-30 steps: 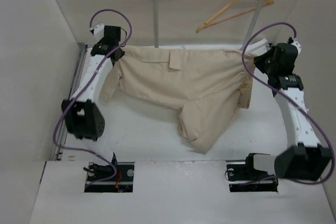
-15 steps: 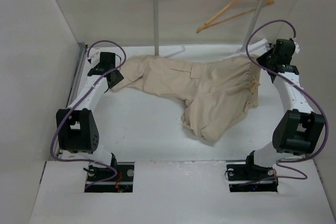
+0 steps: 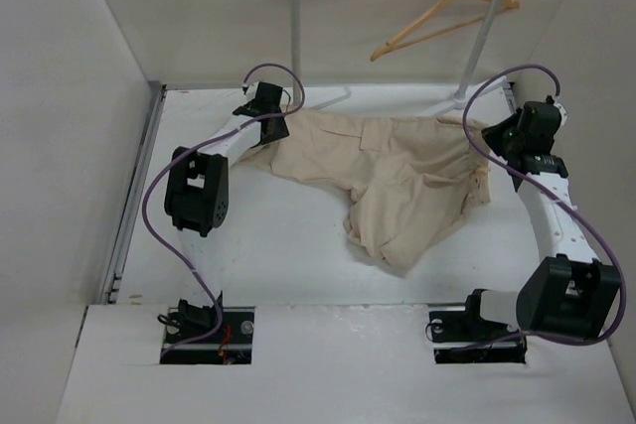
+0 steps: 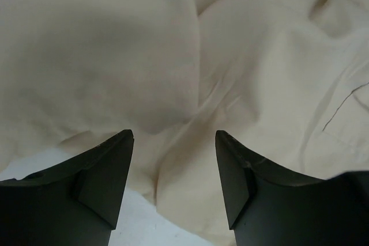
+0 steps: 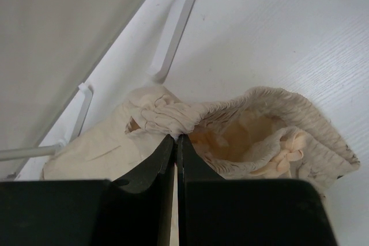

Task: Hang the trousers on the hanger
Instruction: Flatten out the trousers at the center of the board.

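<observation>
The beige trousers [image 3: 397,181] lie spread on the white table, a folded leg end reaching toward the front. My right gripper [image 3: 494,132] is shut on the gathered waistband [image 5: 173,116] at the trousers' right end. My left gripper [image 3: 280,124] is open over the trousers' left end, with cloth [image 4: 173,84] between and beyond its fingers and nothing gripped. The wooden hanger [image 3: 442,17] hangs tilted on the rail at the back right, apart from both grippers.
The white clothes-rail stand has posts [image 3: 296,27] at back centre and back right [image 3: 489,27], with feet on the table [image 5: 173,33]. White walls close in the left, back and right sides.
My left gripper has let go of the trousers' left end and moved right, toward the centre. The trousers have dropped and bunched rightward. The right gripper has kept its hold on the waistband.
</observation>
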You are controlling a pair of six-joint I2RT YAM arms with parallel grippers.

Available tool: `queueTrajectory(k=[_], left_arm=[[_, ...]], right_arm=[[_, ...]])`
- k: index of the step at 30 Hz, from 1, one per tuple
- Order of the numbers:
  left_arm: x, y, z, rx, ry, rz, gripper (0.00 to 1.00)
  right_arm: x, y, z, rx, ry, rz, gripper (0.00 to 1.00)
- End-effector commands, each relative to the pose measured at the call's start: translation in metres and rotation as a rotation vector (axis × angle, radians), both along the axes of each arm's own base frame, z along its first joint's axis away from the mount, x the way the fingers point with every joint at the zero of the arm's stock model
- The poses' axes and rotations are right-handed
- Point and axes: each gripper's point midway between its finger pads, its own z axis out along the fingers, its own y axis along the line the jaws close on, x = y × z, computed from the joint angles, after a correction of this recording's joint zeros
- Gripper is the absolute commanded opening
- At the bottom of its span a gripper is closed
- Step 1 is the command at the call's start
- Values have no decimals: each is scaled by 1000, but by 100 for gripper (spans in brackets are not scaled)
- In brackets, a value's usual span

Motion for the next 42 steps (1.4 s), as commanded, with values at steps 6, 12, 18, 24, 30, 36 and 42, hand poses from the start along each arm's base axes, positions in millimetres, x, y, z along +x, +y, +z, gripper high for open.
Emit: queueTrajectory(k=[6, 12, 18, 24, 30, 36, 42], left_arm=[[44, 22, 6, 113, -26, 26, 34], [39, 37, -11, 116, 42, 24, 18], [16, 62, 75, 34, -116, 158, 3], [-16, 124, 145, -82, -214, 304, 2], [73, 234, 142, -66, -250, 505, 12], [53, 218, 160, -106, -183, 521, 57], [-101, 27, 67, -195, -19, 173, 57]], right_arm=[[6, 4, 16, -9, -69, 29, 9], [13, 1, 20, 1, -80, 26, 9], [24, -4, 24, 4, -90, 20, 9], [68, -31, 11, 17, -73, -29, 8], [122, -55, 6, 17, -43, -41, 7], [139, -60, 22, -4, -47, -51, 7], [143, -46, 7, -6, -4, -64, 20]])
